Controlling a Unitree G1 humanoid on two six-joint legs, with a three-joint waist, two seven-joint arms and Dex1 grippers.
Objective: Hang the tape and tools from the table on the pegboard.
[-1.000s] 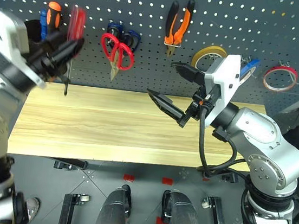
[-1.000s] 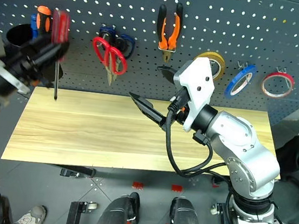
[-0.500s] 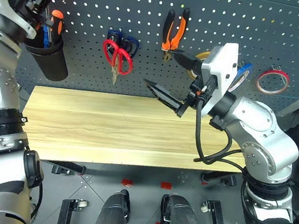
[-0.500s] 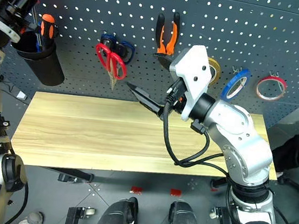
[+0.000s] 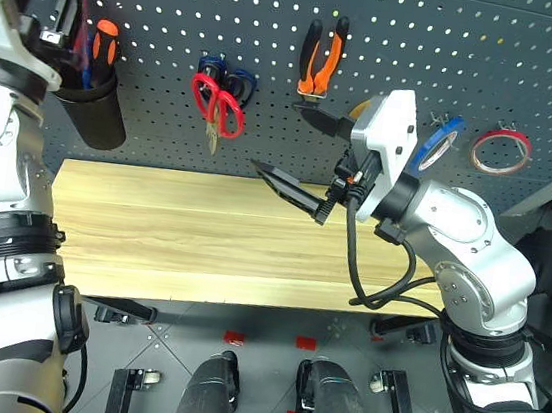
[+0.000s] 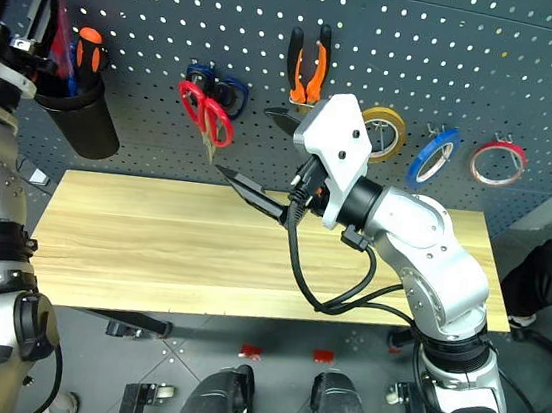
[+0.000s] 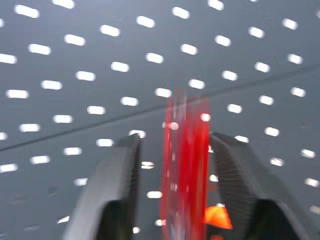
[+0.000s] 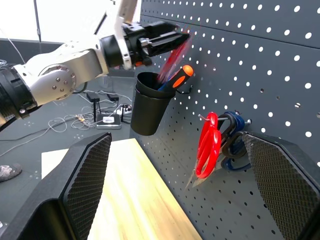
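Observation:
My left gripper [image 7: 175, 136] is up at the pegboard [image 5: 477, 50], over a black cup [image 5: 92, 108]. It is open, and the screwdriver's translucent red handle [image 7: 185, 150] stands between its fingers with a gap on each side. The screwdriver [image 8: 172, 57] slants down into the cup. My right gripper [image 5: 275, 135] hangs open and empty above the table [image 5: 172, 234]. Red scissors [image 5: 218, 104], orange-and-black pliers [image 5: 324, 56] and the blue tape [image 6: 439, 151] hang on hooks.
An orange-handled screwdriver [image 5: 103, 39] and a blue-handled one stand in the cup. Blue scissors [image 5: 227, 70] hang behind the red pair. A yellow roll [image 6: 384, 131] and a red-edged roll [image 5: 495, 148] hang on the right.
My left gripper carried the screwdriver sideways to the cup, then its fingers parted. The right gripper stayed open in place. The camera shifted.

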